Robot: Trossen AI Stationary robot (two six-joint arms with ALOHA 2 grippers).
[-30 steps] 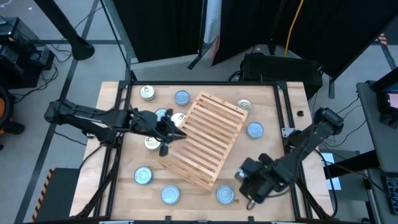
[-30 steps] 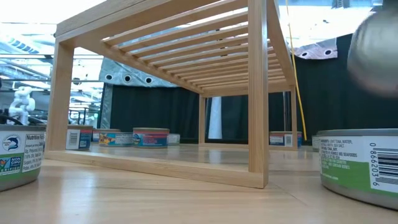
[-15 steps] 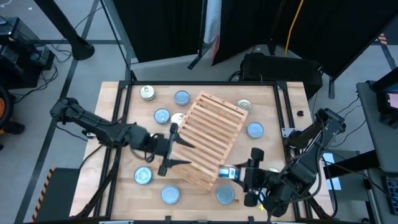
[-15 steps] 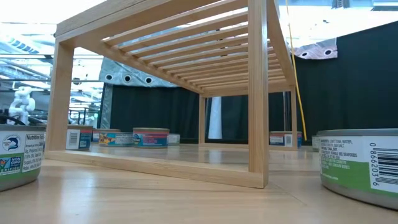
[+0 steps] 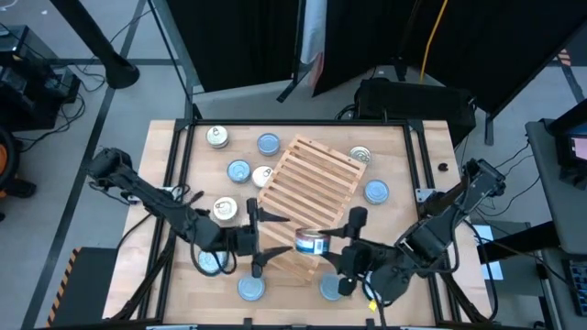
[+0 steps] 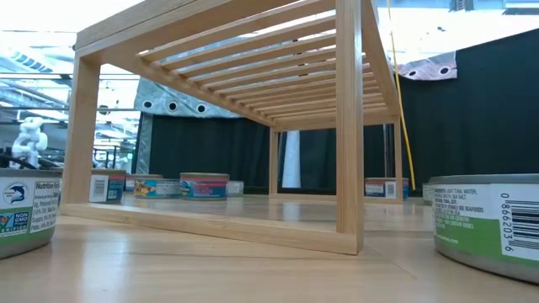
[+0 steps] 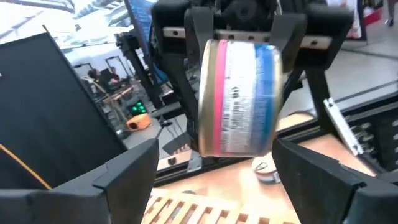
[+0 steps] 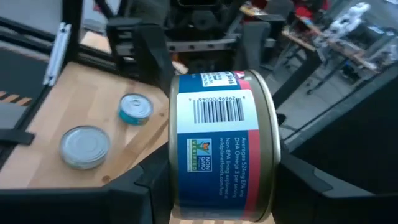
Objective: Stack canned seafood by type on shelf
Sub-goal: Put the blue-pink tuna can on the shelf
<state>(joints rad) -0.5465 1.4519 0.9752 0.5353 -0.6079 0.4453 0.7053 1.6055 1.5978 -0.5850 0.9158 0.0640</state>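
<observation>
The right gripper [image 5: 316,244] grips a blue-labelled tin [image 5: 312,243] by its flat ends, the fingers [image 8: 140,199] pressing on either side so the tin lies on its edge, its round axis running across from one finger to the other. It hangs over the near edge of the slatted rack [image 5: 307,203], above the corner closest to the front of the table [image 5: 394,147], not yet resting on the slats.

The left gripper [image 5: 255,240] faces it from the other side of that same corner, just beside the tin but apart from it, with its fingers [image 7: 127,168] spread wide and nothing between them. In the left wrist view the tin [image 7: 239,96] fills the gap ahead, held by the other arm's dark fingers.

So the tin lies between the two grippers, a little toward the right arm, which is the one carrying it. That arm reaches in high from the middle of the table's right edge, elbow folded back; the left arm stretches in from the left edge, nearly straight.

The coming move likely turns on the left gripper taking the tin from the right one. Other tins lie scattered on the table round the rack, among them a blue-topped one [image 5: 375,192] near the right edge.
</observation>
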